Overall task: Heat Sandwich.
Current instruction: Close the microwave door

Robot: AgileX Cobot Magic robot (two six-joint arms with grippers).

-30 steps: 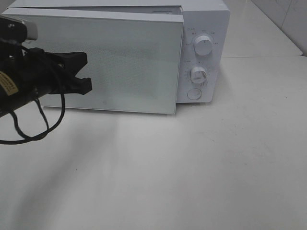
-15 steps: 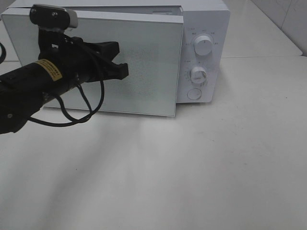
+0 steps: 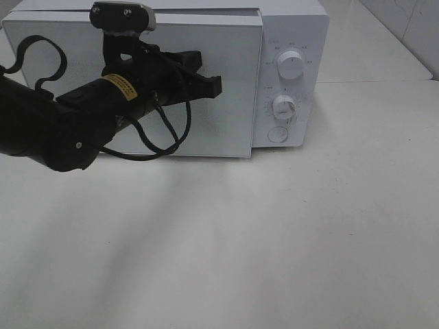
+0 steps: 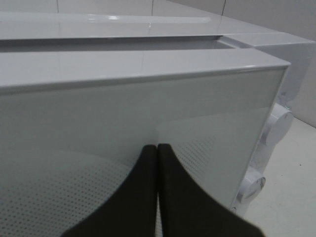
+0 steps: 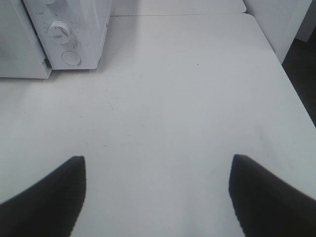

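Observation:
The sandwich is hidden from every view. A white microwave (image 3: 295, 34) stands at the back of the table. Its glass door (image 3: 236, 116) is almost closed, with a narrow gap still showing along its top edge (image 4: 148, 69). My left gripper (image 3: 214, 86) is shut with nothing in it, and its tips (image 4: 157, 148) are right at the door's front, near the middle. My right gripper (image 5: 157, 163) is out of the exterior view. It hovers open and empty above bare tabletop, to the right of the microwave.
The control panel carries two knobs (image 3: 291, 66) (image 3: 283, 107) and a round button (image 3: 277, 134) below them. The left arm's black cable (image 3: 168, 140) hangs in front of the door. The table's right edge (image 5: 296, 98) shows in the right wrist view.
My left arm has swept from the far left to the right across the door front. The door has swung closer to the microwave body. The right gripper has not moved.

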